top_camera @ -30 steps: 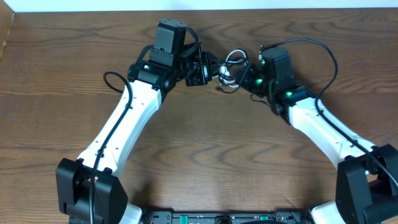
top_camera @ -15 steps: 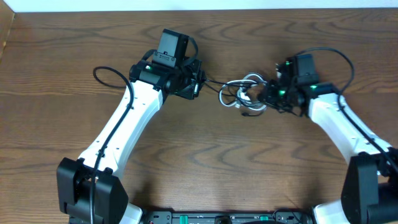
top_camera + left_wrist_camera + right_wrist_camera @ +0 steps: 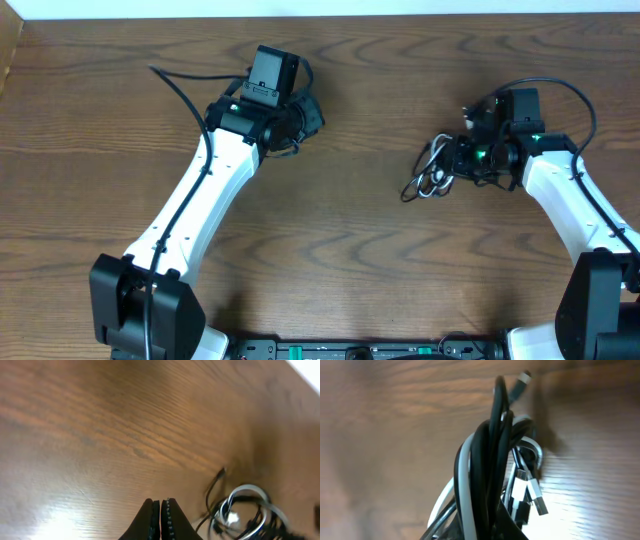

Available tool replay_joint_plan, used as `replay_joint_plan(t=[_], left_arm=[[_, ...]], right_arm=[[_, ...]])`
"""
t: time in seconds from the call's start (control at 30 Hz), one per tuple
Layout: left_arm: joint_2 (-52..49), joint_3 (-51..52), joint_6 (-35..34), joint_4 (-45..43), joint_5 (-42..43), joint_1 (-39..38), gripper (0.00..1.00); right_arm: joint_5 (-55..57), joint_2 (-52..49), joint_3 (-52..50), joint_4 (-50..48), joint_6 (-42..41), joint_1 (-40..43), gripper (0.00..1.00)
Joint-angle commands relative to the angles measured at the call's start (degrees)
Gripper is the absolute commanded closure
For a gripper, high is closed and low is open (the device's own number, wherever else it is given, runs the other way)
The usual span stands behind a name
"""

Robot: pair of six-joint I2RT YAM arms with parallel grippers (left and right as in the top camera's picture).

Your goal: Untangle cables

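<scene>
Jaws of left gripper point(image 3: 160, 508) meet empty; right gripper's point(image 3: 457, 165) clasp the cables point(image 3: 490, 485), themselves hidden behind the bundle.

Left pincer point(image 3: 160, 515) tips pressed together above table point(image 3: 100, 420); cables point(image 3: 245, 510) tangled lower right, apart.

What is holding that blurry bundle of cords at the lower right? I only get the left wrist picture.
Observer: The right claw. Overhead, the cables bunch at its tip, and it seems to grip them.
Operator: How many cords are there?
Observer: I cannot count them, but the right wrist view shows several black loops bunched with one white cable.
Operator: Is my claw near them?
Observer: No. Overhead, the left claw sits well apart from the bundle, with wooden table between.
</scene>
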State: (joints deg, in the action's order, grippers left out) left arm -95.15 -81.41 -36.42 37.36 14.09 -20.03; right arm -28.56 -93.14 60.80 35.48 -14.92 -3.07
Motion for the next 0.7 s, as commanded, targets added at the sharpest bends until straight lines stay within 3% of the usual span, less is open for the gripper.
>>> replay_joint_plan(t=[0.0,0.2,0.33,0.67], left_arm=[[0.1,-0.6,15.6,-0.6,8.4,-0.1,0.87],[0.1,-0.6,24.2,-2.5,25.5,-0.3,0.52],[0.0,-0.6,24.4,-2.1,26.0,-2.0,0.46],[-1.8,-0.6,24.4,-3.0,24.0,-10.2,0.46]], right_arm=[[-14.7,1.4,0.5,-0.1,8.2,-0.4,0.99],[-16.0,2.9,1.6,-0.2,6.2,-0.3,0.99],[-16.0,3.2,2.1,-0.2,4.2,-0.3,0.99],[-14.1,3.2,2.1,-0.3,2.1,-0.3,0.99]])
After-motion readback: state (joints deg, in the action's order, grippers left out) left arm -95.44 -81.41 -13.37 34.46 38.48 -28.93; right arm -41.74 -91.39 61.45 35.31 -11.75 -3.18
